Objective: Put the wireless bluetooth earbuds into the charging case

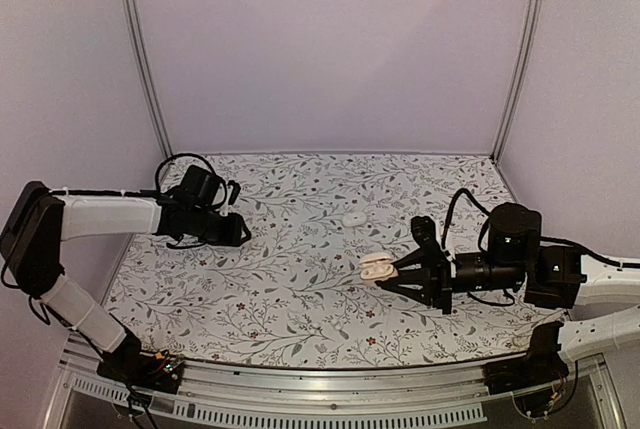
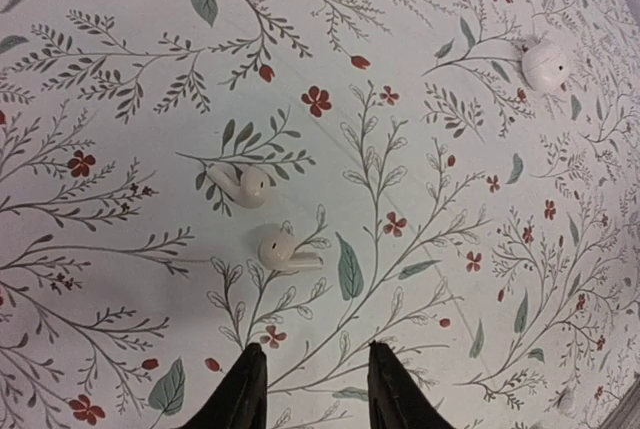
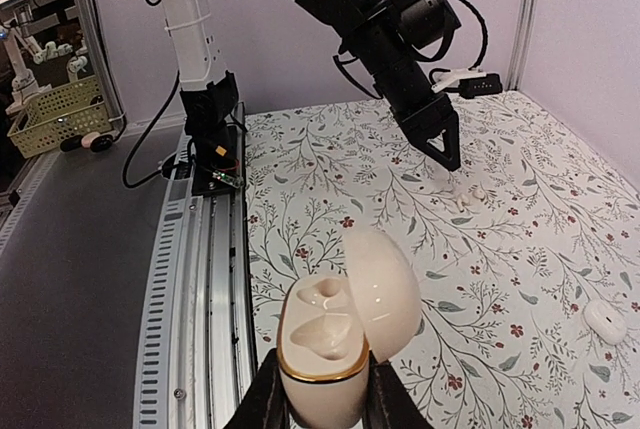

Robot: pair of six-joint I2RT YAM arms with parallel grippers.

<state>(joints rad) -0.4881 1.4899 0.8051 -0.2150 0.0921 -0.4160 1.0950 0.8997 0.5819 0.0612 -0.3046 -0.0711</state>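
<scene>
Here, left hand hovers half-open above the earbuds, patterned cloth all around; right hand clamps the charging case.

White links, black joints, looping cables; left hand, right hand black.

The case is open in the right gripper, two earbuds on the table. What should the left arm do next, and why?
Probably ease the left gripper forward and down over the nearer earbud. Its fingers stand apart and empty just short of it, and the charging case, held by the right gripper, lies open with both sockets empty.
</scene>
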